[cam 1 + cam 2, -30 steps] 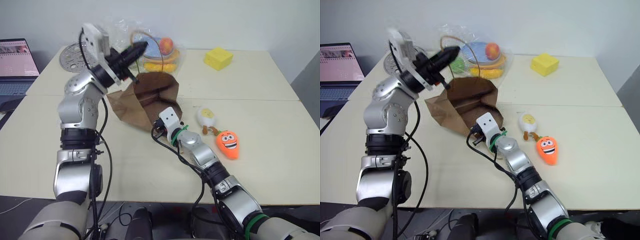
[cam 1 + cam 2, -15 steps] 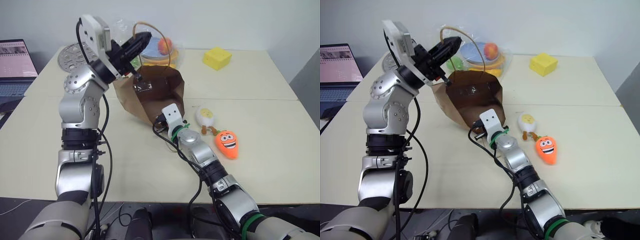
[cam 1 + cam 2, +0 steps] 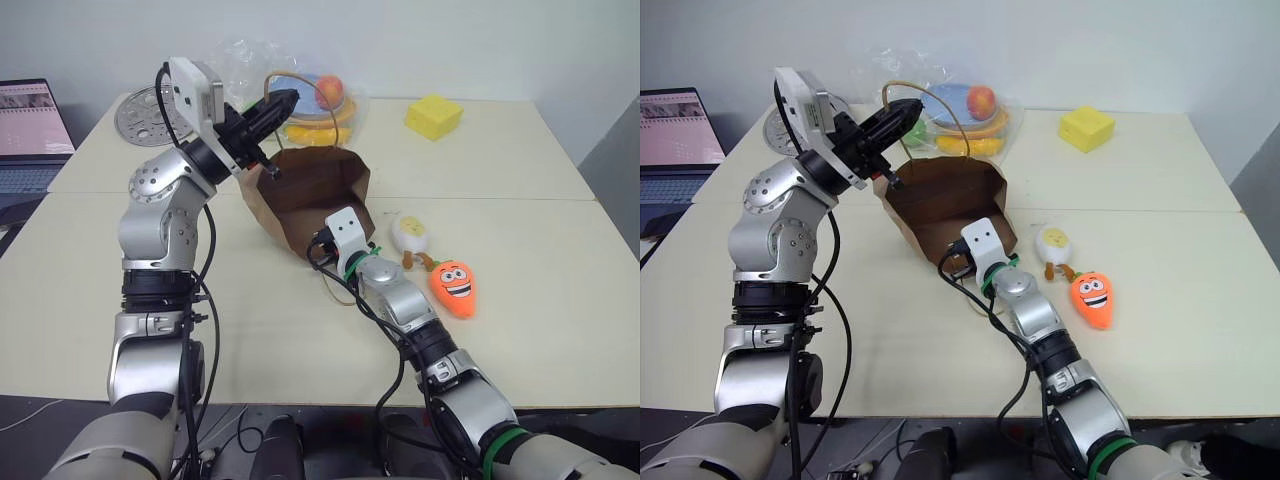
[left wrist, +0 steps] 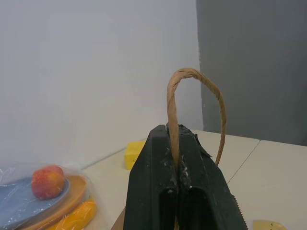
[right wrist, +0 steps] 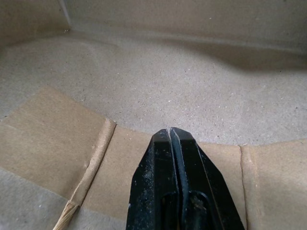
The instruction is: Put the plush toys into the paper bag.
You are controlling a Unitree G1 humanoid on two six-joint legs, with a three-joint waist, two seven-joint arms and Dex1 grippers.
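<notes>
Head views: the bag [image 3: 310, 190] stands mouth-up near the middle of the bench [image 3: 90, 290], tilted. The left fingers [image 3: 283, 100] are pinched together on its twine handle [image 3: 300, 60], holding it up above the bag's far rim. The right fingers [image 3: 958, 262] reach to the bag's near wall, their tips hidden behind the wrist. The egg [image 3: 411, 233] and the carrot [image 3: 455, 286] lie side by side on the bench to the right of the bag, toward the right edge. A clear bag of fruit [image 3: 315, 100] and a yellow block [image 3: 435, 115] sit near the far edge.

Left wrist view: the fingers [image 4: 176, 136] are clamped on the handle [image 4: 192, 76], whose loop rises above them.

Right wrist view: the fingers [image 5: 171, 136] are pressed shut, empty, with the bag's brown inner wall [image 5: 144, 86] beyond them.
</notes>
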